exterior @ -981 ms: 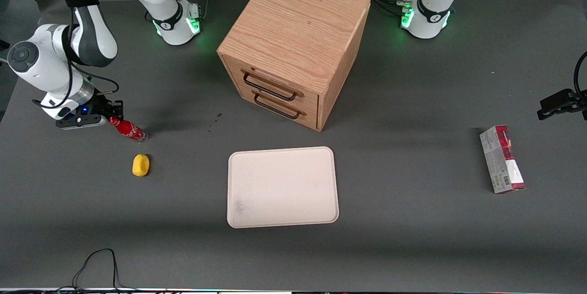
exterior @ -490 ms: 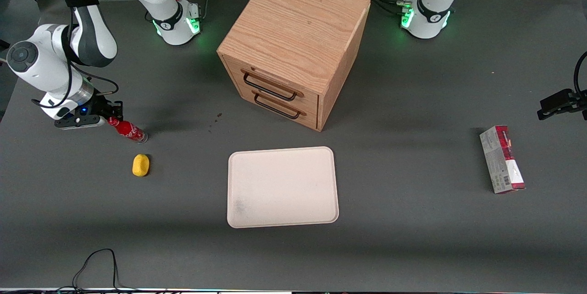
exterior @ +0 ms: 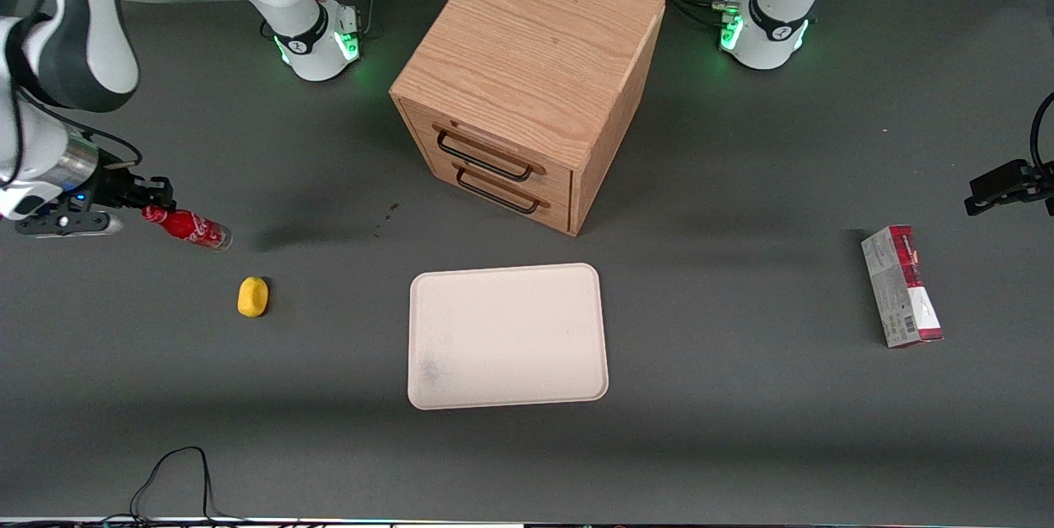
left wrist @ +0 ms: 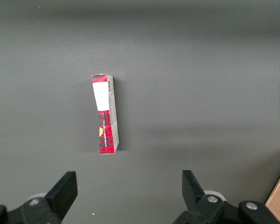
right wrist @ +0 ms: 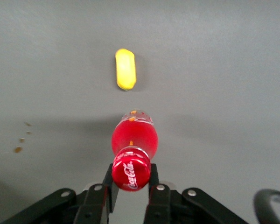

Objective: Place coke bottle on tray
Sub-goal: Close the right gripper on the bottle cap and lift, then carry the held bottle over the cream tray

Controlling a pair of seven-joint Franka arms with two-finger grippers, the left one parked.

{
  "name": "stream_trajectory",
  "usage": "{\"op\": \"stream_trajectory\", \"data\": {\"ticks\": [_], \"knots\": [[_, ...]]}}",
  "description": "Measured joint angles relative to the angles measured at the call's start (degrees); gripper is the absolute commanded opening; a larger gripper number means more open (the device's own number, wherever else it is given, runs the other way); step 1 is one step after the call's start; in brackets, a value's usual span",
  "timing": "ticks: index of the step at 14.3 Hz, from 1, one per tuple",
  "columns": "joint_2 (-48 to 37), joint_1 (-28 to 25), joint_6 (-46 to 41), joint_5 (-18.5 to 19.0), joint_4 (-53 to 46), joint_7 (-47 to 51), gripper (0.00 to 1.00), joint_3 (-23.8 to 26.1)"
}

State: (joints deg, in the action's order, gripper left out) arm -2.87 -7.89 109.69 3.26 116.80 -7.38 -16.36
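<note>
Out at the working arm's end of the table, the gripper (exterior: 146, 207) pinches the coke bottle (exterior: 186, 228) by its neck just under the cap, apparently lifted off the table, well apart from the tray (exterior: 507, 335).

right arm: raised, working end | hand (exterior: 148, 211): clamped on coke bottle (exterior: 188, 228)

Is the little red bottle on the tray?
No, the bottle is held by the gripper near the working arm's end of the table, away from the tray.
</note>
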Motion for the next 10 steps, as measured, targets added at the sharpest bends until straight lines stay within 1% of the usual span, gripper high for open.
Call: {"op": "stream_trajectory", "data": {"ticks": [2, 4, 10], "knots": [[2.59, -0.62, -5.53, -0.54, -6.74, 2.42, 0.0, 1.21], [5.85, -1.05, -9.11, -1.49, -12.59, 4.86, 0.0, 2.47], [12.89, -4.06, -9.94, -3.24, -20.17, 10.45, 0.0, 2.76]]}}
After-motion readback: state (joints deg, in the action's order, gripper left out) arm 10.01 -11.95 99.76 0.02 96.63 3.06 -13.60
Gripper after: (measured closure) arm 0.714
